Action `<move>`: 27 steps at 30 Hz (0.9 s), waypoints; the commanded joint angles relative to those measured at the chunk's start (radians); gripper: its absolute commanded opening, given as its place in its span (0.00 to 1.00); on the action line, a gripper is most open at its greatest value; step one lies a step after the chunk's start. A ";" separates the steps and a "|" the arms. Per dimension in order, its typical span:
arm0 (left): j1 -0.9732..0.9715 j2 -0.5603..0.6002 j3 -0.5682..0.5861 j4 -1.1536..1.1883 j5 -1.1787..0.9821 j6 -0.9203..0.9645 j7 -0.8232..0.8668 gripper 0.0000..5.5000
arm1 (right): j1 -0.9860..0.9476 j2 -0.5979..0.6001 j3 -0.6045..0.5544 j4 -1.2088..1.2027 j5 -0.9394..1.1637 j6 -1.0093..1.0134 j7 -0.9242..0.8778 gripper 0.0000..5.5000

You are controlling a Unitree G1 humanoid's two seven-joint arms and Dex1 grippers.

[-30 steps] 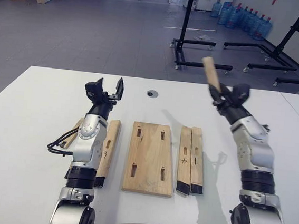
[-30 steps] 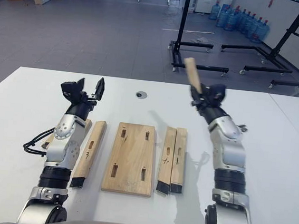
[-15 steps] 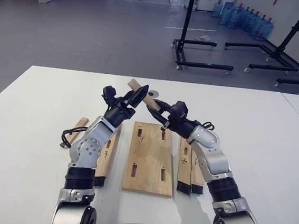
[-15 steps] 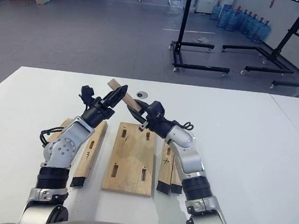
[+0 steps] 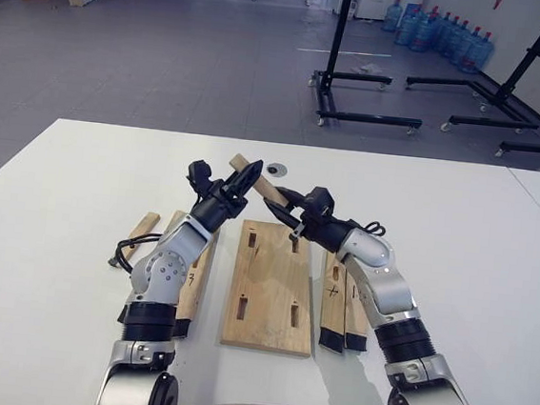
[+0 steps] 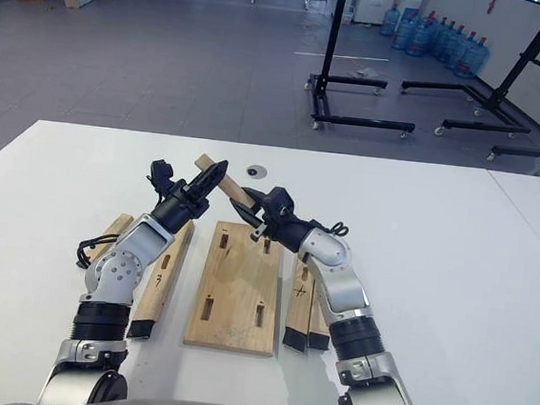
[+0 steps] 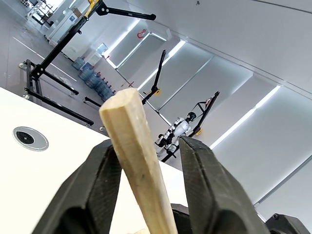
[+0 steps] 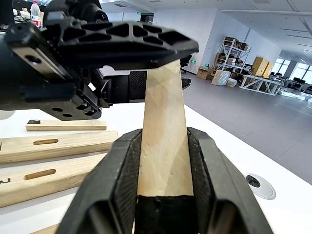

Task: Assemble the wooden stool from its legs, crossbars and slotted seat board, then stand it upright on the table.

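Wooden crossbar (image 5: 243, 165): held in the air near the far end of the seat board (image 5: 272, 284), tilted, with its free end raised toward the robot's left.
Right gripper (image 8: 165, 136): pinched on the crossbar's lower end. In the right wrist view both fingers are seen pressed flat against its sides.
Left gripper (image 7: 146, 146): spread around the crossbar's upper part. In the left wrist view one finger (image 7: 105, 165) appears to touch the wood, and a gap is seen at the other.
Seat board: laid flat at the middle of the table (image 5: 60, 192).
Slots (image 5: 250, 240): four dark cuts are seen in the board, two toward each end.
Pair of legs (image 5: 346, 286): laid side by side just right of the board, black feet toward the robot.
Left leg (image 5: 204, 254): laid left of the board, slotted and black-footed, partly covered by the left arm.
Short bar (image 5: 139, 226): laid farther left, beside a black cable (image 5: 116, 257).
Grommet (image 5: 275, 169): set in the table beyond the grippers. It is also caught in the left wrist view.
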 commanded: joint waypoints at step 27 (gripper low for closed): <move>-0.040 0.048 0.054 -0.006 0.068 -0.049 0.007 0.07 | -0.026 -0.049 -0.067 0.023 -0.051 -0.018 -0.060 0.51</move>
